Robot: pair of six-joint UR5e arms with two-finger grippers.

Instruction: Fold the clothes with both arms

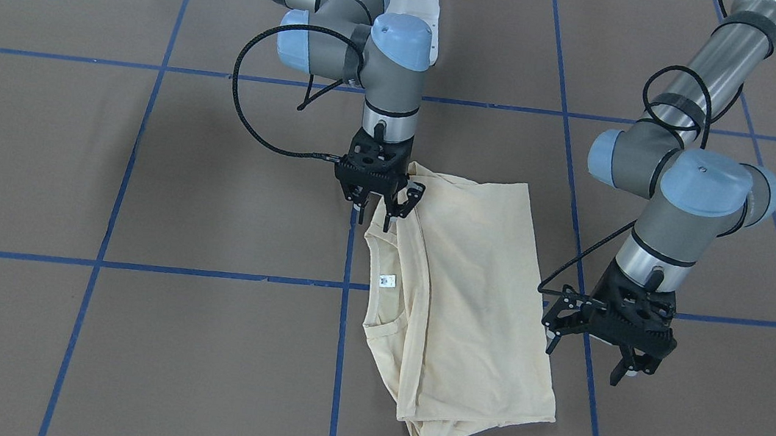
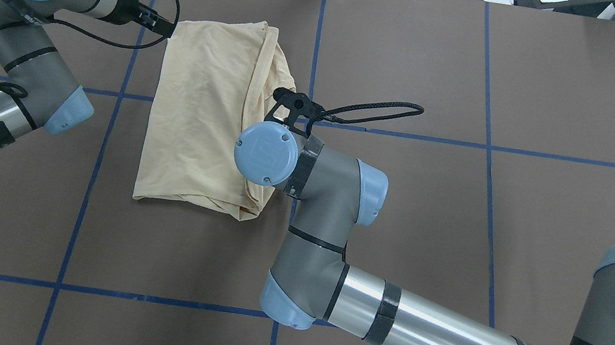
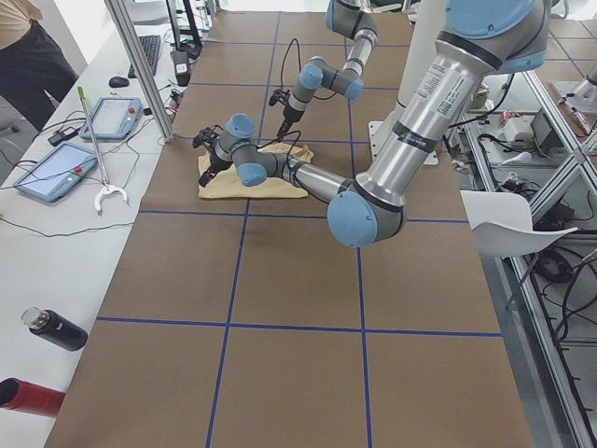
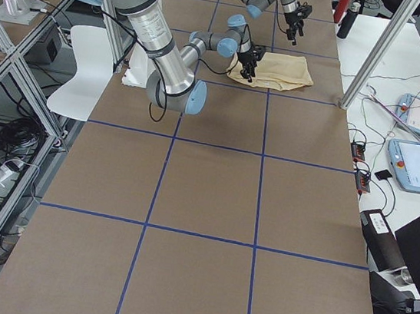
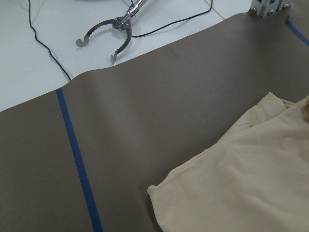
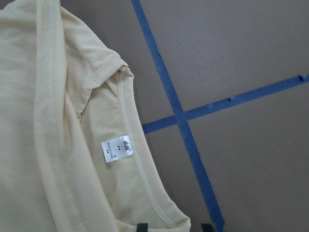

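- Folded shirt (image 1: 475, 295) flat on the brown table (image 1: 141, 180), mostly on the robot's left of the centre blue tape line (image 1: 339, 360).
- Right gripper (image 1: 374, 220) above the shirt's corner nearest the robot, on the collar side; fingers spread, collar hem between the tips (clearest in the right wrist view), nothing clamped.
- Left gripper (image 1: 583, 366) just beside the opposite long edge, towards the far corner, clear of the cloth; wide open, empty.
- Long axis from the robot towards the operators' side; neck opening and white neck label (image 1: 388, 281) facing the robot's right.
- Overhead: collar edge partly covered by the right arm's wrist (image 2: 268, 155).
- Contact between right tips and cloth: cannot tell.
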